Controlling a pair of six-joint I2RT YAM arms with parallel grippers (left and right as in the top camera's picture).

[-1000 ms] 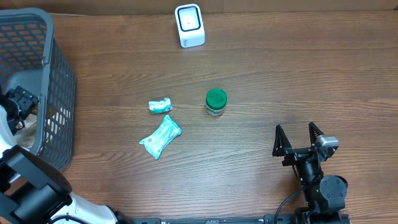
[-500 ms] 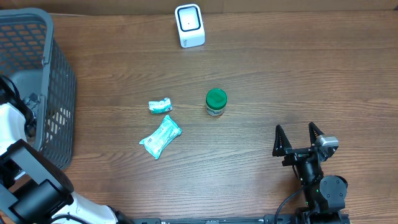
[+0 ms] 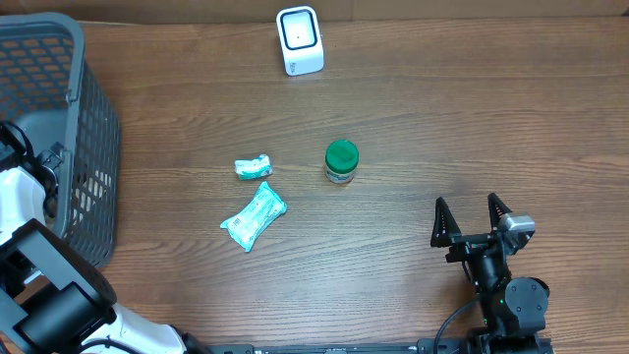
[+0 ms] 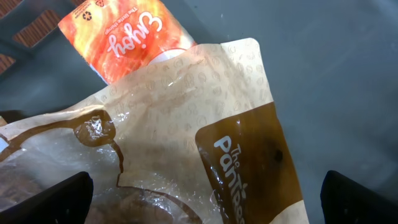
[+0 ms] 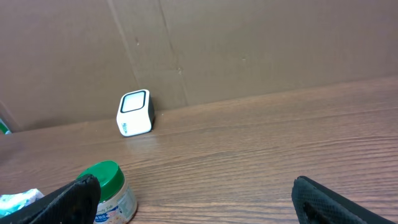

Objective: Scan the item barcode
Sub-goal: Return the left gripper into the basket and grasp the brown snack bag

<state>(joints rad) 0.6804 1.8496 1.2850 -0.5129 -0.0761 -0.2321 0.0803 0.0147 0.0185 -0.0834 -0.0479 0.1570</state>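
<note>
Overhead: left arm (image 3: 22, 197), cut off at the frame edge, reaches into the grey basket (image 3: 98, 138). The right hand (image 3: 467, 205) is spread wide and empty over the brown wooden surface (image 3: 472, 108). A white scanner (image 3: 300, 41) stands at the far edge. A green-lidded jar (image 3: 341, 162) and two teal packets (image 3: 254, 216) lie mid-surface.

Left wrist: left hand (image 4: 208, 196) wide, gripping nothing, above a tan pouch (image 4: 186, 124) and an orange packet (image 4: 130, 37), both cropped.

Right wrist: cardboard wall (image 5: 249, 43) behind the scanner; jar half cropped.
</note>
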